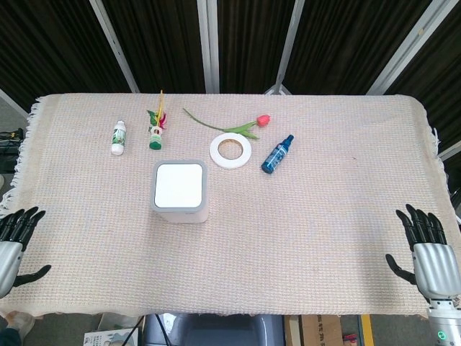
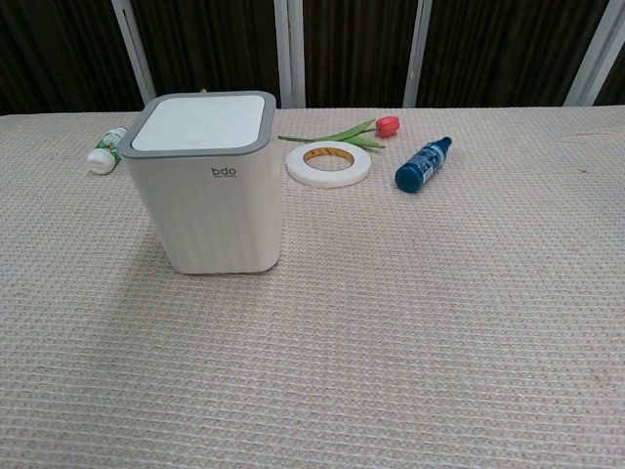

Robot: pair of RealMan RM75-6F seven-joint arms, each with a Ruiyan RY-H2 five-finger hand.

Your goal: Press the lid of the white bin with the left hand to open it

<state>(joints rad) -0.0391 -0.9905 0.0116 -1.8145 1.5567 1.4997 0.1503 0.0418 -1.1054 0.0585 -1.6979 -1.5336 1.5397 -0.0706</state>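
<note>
White square plastic bin (image 1: 180, 192) with grey-rimmed lid (image 2: 200, 123): upright, left of centre on the beige woven surface (image 1: 324, 187); lid down, contents hidden. Behind it: white tape ring (image 1: 230, 150), blue bottle (image 1: 277, 153), red tulip (image 1: 245, 126), white bottle with green label (image 1: 118, 138), feathered green shuttlecock (image 1: 156, 130), hidden by the bin in chest view. Left hand (image 1: 13, 241), cut off at frame edge, and right hand (image 1: 426, 249): head view only, fingers spread, gripping nothing, well apart from the bin.
</note>
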